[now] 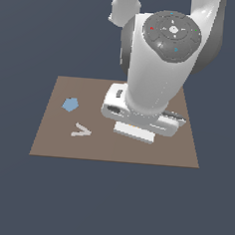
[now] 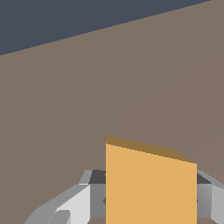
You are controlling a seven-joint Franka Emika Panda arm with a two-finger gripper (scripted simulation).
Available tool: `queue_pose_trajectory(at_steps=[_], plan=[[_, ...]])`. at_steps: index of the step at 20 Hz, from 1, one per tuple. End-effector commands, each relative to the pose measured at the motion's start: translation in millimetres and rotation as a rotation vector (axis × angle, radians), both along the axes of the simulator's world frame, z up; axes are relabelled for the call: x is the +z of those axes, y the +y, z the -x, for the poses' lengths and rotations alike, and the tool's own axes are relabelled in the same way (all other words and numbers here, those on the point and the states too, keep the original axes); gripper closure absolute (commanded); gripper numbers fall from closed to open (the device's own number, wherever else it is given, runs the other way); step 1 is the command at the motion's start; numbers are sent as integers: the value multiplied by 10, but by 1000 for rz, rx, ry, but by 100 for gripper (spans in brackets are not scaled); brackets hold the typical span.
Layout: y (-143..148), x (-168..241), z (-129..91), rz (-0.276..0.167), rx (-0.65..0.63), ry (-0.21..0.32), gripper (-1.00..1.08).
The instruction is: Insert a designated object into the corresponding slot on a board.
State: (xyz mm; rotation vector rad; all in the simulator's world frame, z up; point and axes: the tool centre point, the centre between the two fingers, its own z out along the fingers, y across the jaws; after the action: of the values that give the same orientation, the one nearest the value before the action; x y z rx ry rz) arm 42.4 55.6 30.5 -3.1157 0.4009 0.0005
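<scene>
Brown board (image 1: 53,139): large, flat, beneath the arm. Gripper (image 2: 151,205): low over the board, fingers (image 2: 74,203) clamped on the orange block (image 2: 151,188). Blue pentagon (image 1: 70,105): at the gripper's 9 o'clock in the exterior view. Slot: not visible.

Both renders are evenly and softly lit, with no cast shadows on the board (image 1: 48,139). A mild sheen brightens the white arm (image 1: 157,77) in the exterior view. Edges look sharp but jagged, without blur or distortion.
</scene>
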Motion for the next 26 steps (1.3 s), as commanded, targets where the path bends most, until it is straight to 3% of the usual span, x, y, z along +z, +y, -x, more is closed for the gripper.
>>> queue_pose_trajectory(at_steps=[1, 12, 26], plan=[[26, 4, -9, 0, 28, 0, 108], [259, 26, -51, 0, 293, -1, 108], [765, 72, 89, 0, 879, -1, 108]])
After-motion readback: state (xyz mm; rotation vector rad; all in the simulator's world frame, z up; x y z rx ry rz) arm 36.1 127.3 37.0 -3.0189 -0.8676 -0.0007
